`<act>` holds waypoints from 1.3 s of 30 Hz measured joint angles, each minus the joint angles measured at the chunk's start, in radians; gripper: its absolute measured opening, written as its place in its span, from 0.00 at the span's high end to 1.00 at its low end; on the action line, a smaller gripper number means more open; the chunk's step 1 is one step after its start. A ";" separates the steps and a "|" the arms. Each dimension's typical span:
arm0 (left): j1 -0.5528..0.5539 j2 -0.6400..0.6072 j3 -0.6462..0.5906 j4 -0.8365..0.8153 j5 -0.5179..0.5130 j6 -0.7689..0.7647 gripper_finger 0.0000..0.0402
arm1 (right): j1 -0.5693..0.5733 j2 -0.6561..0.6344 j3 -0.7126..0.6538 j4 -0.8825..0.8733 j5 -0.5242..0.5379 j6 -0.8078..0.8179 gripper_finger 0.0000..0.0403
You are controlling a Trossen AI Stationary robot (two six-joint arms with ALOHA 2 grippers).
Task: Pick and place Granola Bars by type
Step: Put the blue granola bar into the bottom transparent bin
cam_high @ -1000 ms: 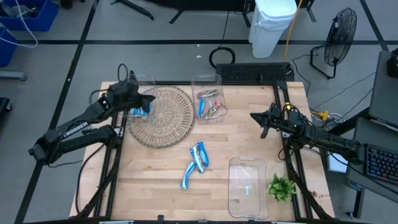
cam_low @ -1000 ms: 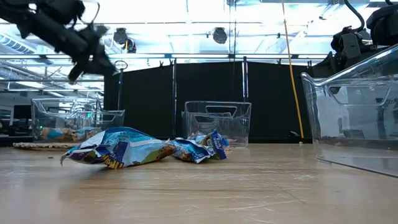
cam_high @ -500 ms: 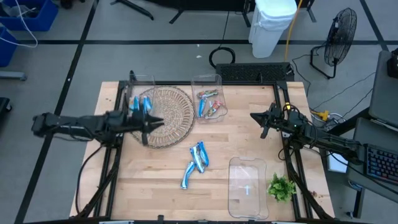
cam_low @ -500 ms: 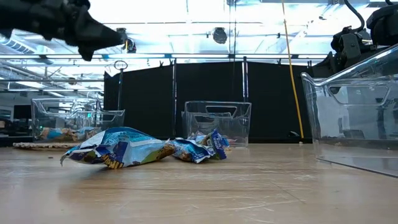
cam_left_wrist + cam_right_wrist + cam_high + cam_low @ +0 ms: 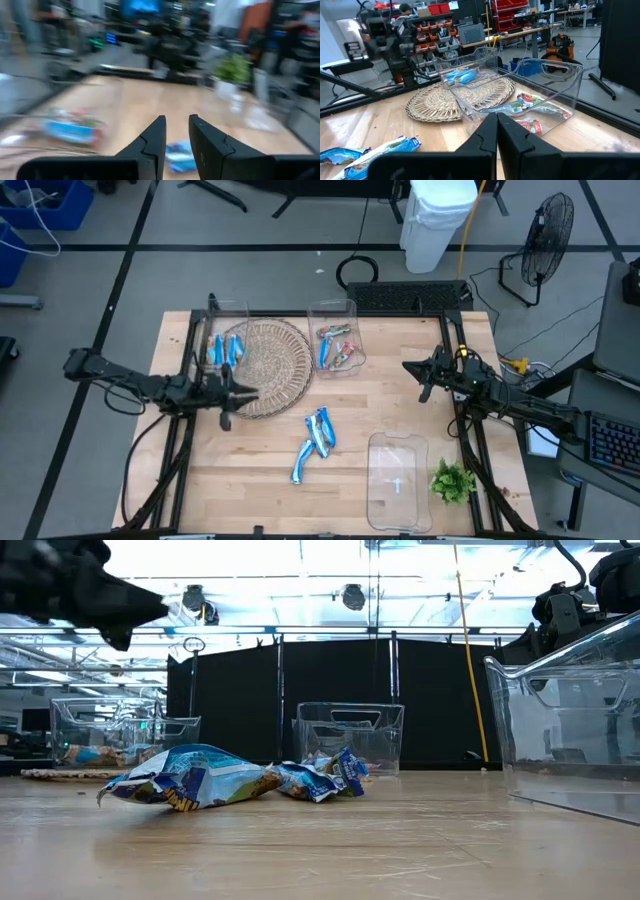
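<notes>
left gripper (image 5: 232,392): narrow gap, empty, over woven mat (image 5: 262,366) front edge | right gripper (image 5: 415,370): pressed closed, right of mat | Granola Bars (image 5: 316,440): loose, front of mat; others in clear bins behind it

granola bars (image 5: 316,442) mid-table, bins (image 5: 336,345) behind

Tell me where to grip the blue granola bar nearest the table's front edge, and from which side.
Grip the blue granola bar across its narrow middle, from straight above: it lies flat and slanted, its back end touching the pair beside it.
</notes>
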 joint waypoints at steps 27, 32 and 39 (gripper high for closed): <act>-0.140 -0.026 -0.103 0.041 -0.023 0.057 0.78 | 0.000 0.000 0.000 0.120 0.000 0.336 1.00; -0.166 -0.097 -0.102 -0.018 -0.078 0.094 0.78 | 0.000 0.000 0.000 0.097 0.010 0.321 1.00; -0.194 -0.207 -0.102 -0.110 -0.090 0.085 0.78 | 0.000 0.000 0.000 0.091 -0.013 0.274 1.00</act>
